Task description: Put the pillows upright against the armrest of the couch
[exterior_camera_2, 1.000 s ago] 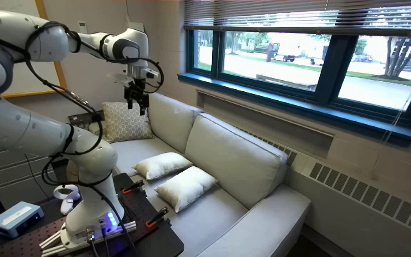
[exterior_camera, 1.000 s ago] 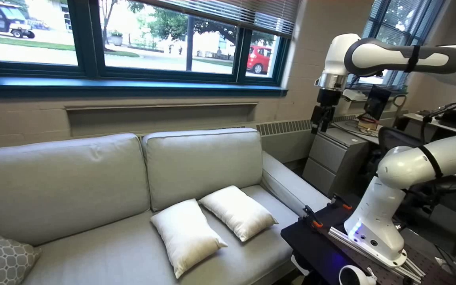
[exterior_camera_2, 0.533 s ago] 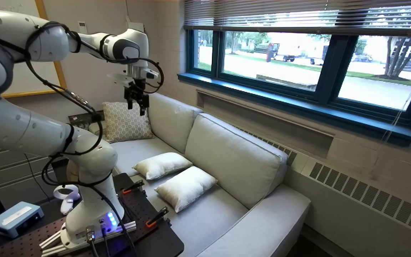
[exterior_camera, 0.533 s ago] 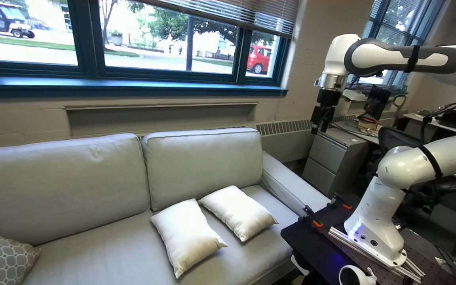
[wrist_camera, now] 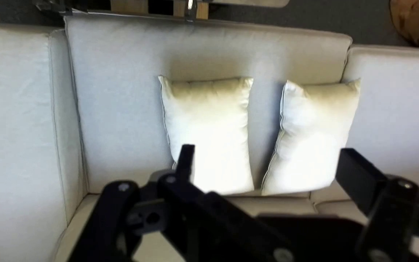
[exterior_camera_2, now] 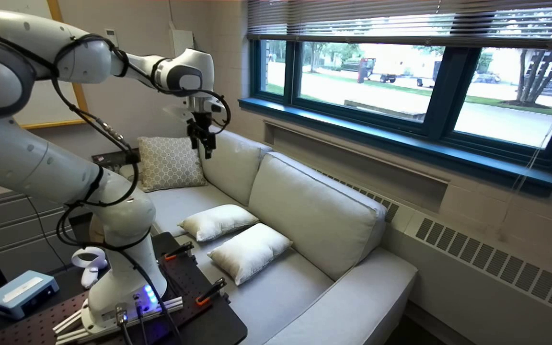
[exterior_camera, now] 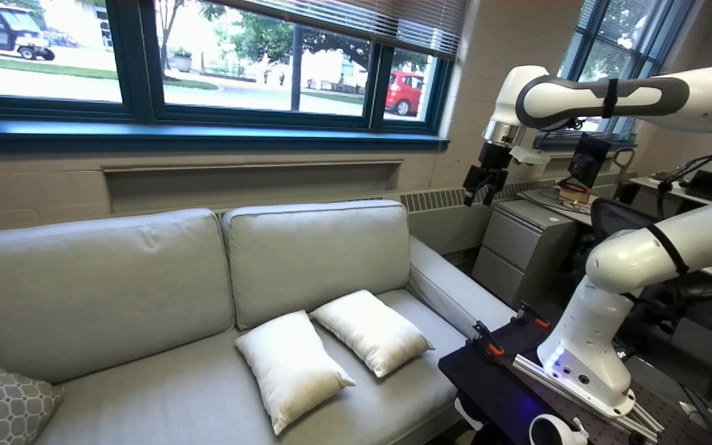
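Two cream-white pillows lie flat on the seat of the beige-grey couch (exterior_camera: 115, 290). The pillow nearer the armrest (exterior_camera: 371, 330) also shows in an exterior view (exterior_camera_2: 252, 251) and in the wrist view (wrist_camera: 209, 120). The farther pillow (exterior_camera: 294, 371) lies beside it, also in the wrist view (wrist_camera: 315, 134). The armrest (exterior_camera: 458, 287) is apart from both pillows; it shows on the left of the wrist view (wrist_camera: 16, 120). My gripper (exterior_camera: 478, 196) is open and empty, high above the couch, pointing down. In the wrist view its fingers (wrist_camera: 267, 149) are spread wide, overlapping the pillows in the picture.
A grey patterned pillow (exterior_camera_2: 170, 163) stands at the couch's far end. The black table (exterior_camera_2: 228, 326) under the arm's base carries orange-tipped clamps (exterior_camera_2: 211, 292) beside the seat. The wall and blue window sill (exterior_camera: 207, 137) run behind the couch. A filing cabinet (exterior_camera: 504, 247) stands beyond the armrest.
The arm has moved in the last half second: the gripper has shifted left and tilted slightly in an exterior view, right and slightly lower in the other view. The pillows have not moved.
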